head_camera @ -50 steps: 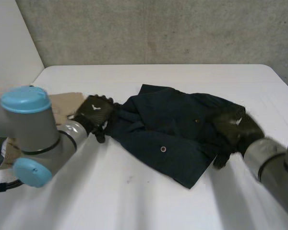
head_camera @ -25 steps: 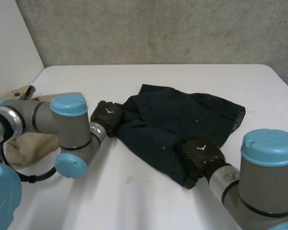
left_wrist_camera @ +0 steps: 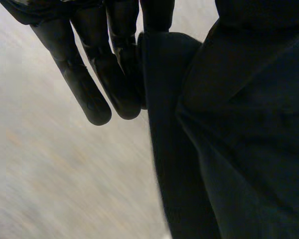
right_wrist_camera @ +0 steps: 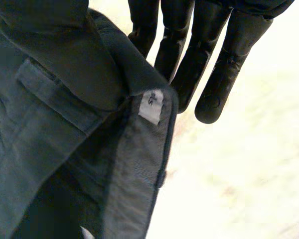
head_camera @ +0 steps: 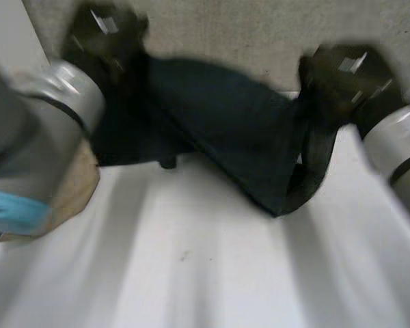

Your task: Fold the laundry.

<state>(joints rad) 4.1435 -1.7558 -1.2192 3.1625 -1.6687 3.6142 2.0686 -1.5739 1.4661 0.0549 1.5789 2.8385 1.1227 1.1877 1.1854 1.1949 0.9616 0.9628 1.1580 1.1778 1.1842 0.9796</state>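
Garment: you have the navy garment held up off the white table, stretched between the two hands, its lowest fold hanging near the tabletop.
Left hand: your left hand is raised at one end of the garment. In its wrist view a folded edge runs in beside the straight fingers, and the hand grips the cloth there.
Right hand: your right hand is raised at the other end. Its fingers are straight, and the cloth is clamped on the thumb side of the palm.
Fabric: a dark, matte woven cloth with thick rounded folds. The right wrist view shows a flat stitched band with a lighter inner face, a narrow sewn strip and a small white label.
Other cloth: a beige cloth lies crumpled on the table below your left arm, apart from the garment.
Backdrop: a rough grey wall stands behind the table.
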